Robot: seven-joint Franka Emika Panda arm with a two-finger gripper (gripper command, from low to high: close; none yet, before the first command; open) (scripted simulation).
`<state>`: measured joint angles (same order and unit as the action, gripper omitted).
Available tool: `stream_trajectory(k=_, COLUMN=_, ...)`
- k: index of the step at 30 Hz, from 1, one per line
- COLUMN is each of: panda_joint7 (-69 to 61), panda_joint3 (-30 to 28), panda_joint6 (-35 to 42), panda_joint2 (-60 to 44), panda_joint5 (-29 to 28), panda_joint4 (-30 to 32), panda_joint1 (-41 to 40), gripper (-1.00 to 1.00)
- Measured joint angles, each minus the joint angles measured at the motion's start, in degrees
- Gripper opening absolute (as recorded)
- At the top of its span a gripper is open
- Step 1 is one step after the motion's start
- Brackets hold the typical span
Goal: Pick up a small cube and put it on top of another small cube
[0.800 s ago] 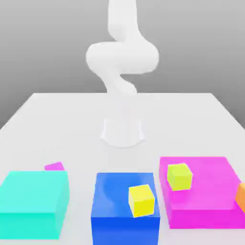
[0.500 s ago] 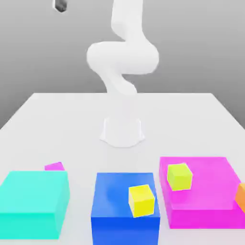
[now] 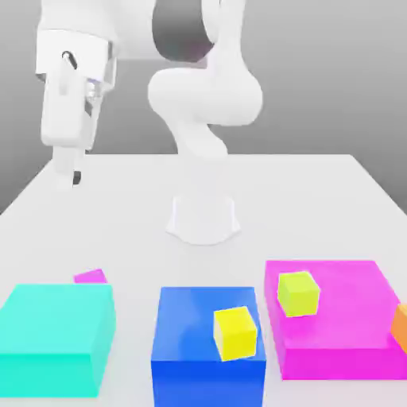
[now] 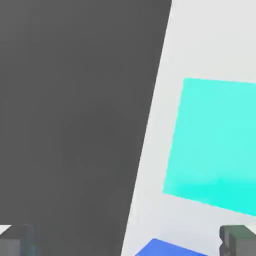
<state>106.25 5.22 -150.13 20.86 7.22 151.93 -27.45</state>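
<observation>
The small cube [image 3: 91, 277] sits on the white bench [image 3: 318, 191], tucked just behind the far edge of the large cyan block [image 3: 56, 338], toward the exterior view's left. Most of it is hidden by that block; what shows is a plain magenta-pink top face, slightly skewed against the block's edge, so the cube seems turned a little. Being a cube, it has no long axis to speak of.

The tool [image 3: 70, 176] hangs high above the bench's left side in the exterior view, pointing downward with a slight tilt, well apart from every block. Its fingers [image 4: 239, 240] stand wide apart, with nothing between them.

All objects are smooth, matte, flat-coloured solids with crisp edges. A blue block [image 3: 208, 346] stands in the middle with a yellow cube [image 3: 235, 333] on top. To the exterior view's right lies a broad, flat magenta block [image 3: 338, 318] carrying a yellow-green cube [image 3: 299, 293]. An orange piece [image 3: 401, 326] shows at the right edge. The arm [image 3: 205, 95] is glossy white, rising from a round base [image 3: 203, 218].
</observation>
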Motion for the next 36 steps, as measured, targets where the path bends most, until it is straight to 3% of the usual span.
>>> stream_trajectory(k=11, panda_joint7=27.9, panda_joint3=2.3, panda_joint6=-7.7, panda_joint2=-10.2, panda_joint5=-1.0, panda_joint4=8.4, panda_joint1=-10.7, gripper=0.00)
stream_trajectory(k=19, panda_joint7=50.0, panda_joint3=1.8, panda_joint6=-13.8, panda_joint2=-18.0, panda_joint5=-5.7, panda_joint4=14.1, panda_joint1=-17.8, gripper=0.00)
stream_trajectory(k=26, panda_joint7=55.8, panda_joint3=-3.1, panda_joint6=-25.0, panda_joint2=-31.7, panda_joint5=-11.6, panda_joint4=12.4, panda_joint1=-14.7, gripper=0.00)
stream_trajectory(k=27, panda_joint7=56.1, panda_joint3=-3.9, panda_joint6=-26.6, panda_joint2=-33.5, panda_joint5=-11.8, panda_joint4=12.1, panda_joint1=-14.0, gripper=-1.00)
stream_trajectory(k=36, panda_joint7=55.3, panda_joint3=-3.2, panda_joint6=-24.5, panda_joint2=-30.9, panda_joint5=-10.9, panda_joint4=12.5, panda_joint1=-14.4, gripper=-1.00)
